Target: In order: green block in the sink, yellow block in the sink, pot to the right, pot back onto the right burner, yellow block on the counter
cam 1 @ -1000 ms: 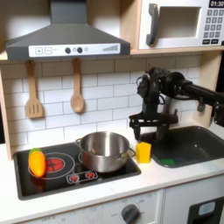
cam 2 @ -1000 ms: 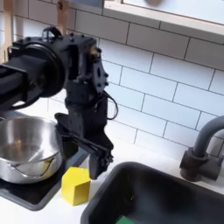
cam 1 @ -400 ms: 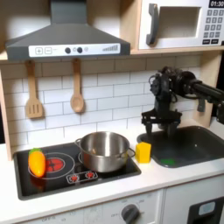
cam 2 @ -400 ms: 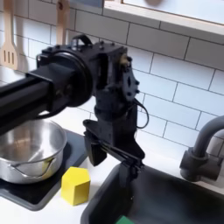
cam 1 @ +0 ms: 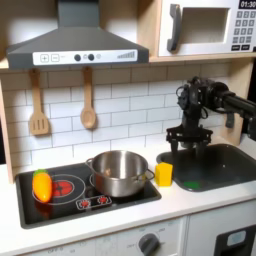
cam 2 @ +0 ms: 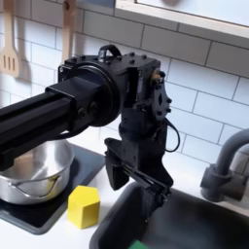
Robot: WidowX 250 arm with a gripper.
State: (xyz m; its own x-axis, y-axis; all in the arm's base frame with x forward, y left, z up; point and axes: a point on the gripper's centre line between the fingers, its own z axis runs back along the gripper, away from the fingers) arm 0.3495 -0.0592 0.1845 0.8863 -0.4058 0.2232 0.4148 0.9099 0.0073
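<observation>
The yellow block stands on the counter between the cooktop and the sink. A green block lies in the sink's near left corner in the first exterior view. The steel pot sits on the cooktop's right burner in the first exterior view. My gripper hangs open and pointing down over the sink's left rim, above and just right of the yellow block in both exterior views. Nothing is between its fingers.
An orange oval toy lies on the left burner of the black cooktop. The dark faucet rises at the sink's back. A spatula and a spoon hang on the tiled wall under the hood.
The arm has swung right in both exterior views, from above the yellow block to over the sink's left rim. The blocks and the pot have not moved.
</observation>
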